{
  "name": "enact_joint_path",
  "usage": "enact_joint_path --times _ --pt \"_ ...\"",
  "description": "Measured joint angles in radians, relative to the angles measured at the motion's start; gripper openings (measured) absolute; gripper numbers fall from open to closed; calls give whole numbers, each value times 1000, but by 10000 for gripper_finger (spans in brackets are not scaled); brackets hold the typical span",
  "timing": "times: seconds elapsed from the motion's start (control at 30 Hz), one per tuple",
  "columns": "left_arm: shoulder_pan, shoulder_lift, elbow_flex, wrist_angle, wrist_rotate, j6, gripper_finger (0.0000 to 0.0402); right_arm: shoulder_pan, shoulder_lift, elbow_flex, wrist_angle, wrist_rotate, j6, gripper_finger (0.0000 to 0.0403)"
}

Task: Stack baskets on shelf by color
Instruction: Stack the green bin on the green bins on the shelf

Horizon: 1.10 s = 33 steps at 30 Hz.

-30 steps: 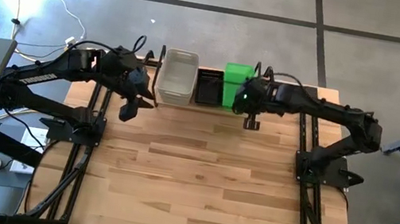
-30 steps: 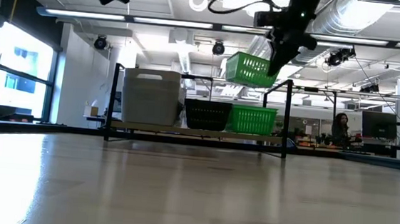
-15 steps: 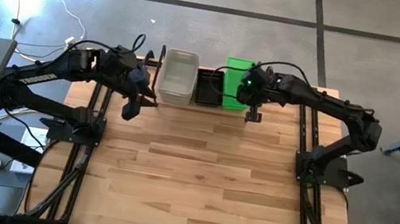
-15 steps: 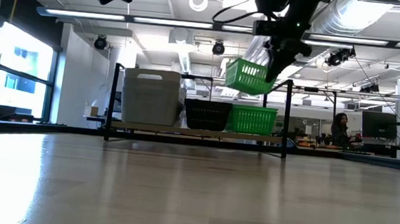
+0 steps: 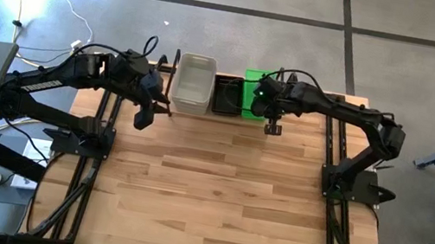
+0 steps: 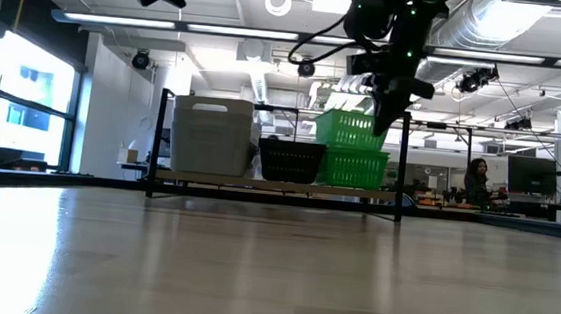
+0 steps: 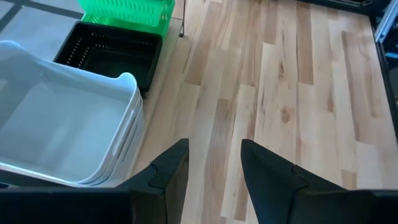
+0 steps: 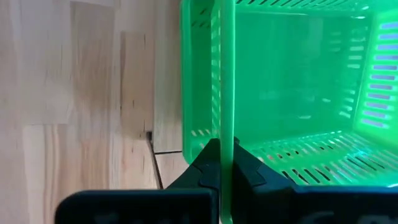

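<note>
High view shows the shelf [image 5: 172,89] along the far edge of the wooden table [image 5: 215,192], with three groups of baskets side by side on it: the whitish stack [image 5: 193,83] toward the left arm's side, the black baskets [image 5: 226,94] in the middle, and green ones at the right arm's end. The right gripper [image 5: 263,99] reaches over that green end, its fingers pressed together on the rim of a green basket [image 5: 253,79]

Low view has this held green basket [image 6: 348,128] sitting partly down into the green basket [image 6: 354,168] already on the shelf [image 6: 278,185], slightly tilted, with the right gripper [image 6: 382,113] clamped on its near wall from above. The black baskets [image 6: 291,161] stand just beside, and the whitish stack [image 6: 211,136] rises taller than either

Right wrist view looks into the green basket [image 8: 292,81], its rim pinched between the dark fingers [image 8: 214,165]

Left gripper [image 5: 146,112] hangs above the table just beside the shelf's left end, holding nothing. In the left wrist view its fingers [image 7: 168,167] stand apart over bare wood, with the whitish stack [image 7: 68,134], the black baskets [image 7: 112,53] and a green basket [image 7: 127,12] ahead

A person [image 6: 478,179] sits far off in the room beyond the table
</note>
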Motion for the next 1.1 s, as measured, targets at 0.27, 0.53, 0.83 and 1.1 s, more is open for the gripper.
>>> enact_joint_path --times 0.27,0.53,0.83,1.1 --pt "0 0 0 0 0 32 136 2 16 0 -17 -40 -6 0" --pt "1 0 0 0 0 50 135 3 34 0 -16 -41 29 0" --pt "1 0 0 0 -2 68 136 1 34 0 -35 -43 98 0" --pt "1 0 0 0 -3 67 135 1 34 0 -35 -43 83 13"
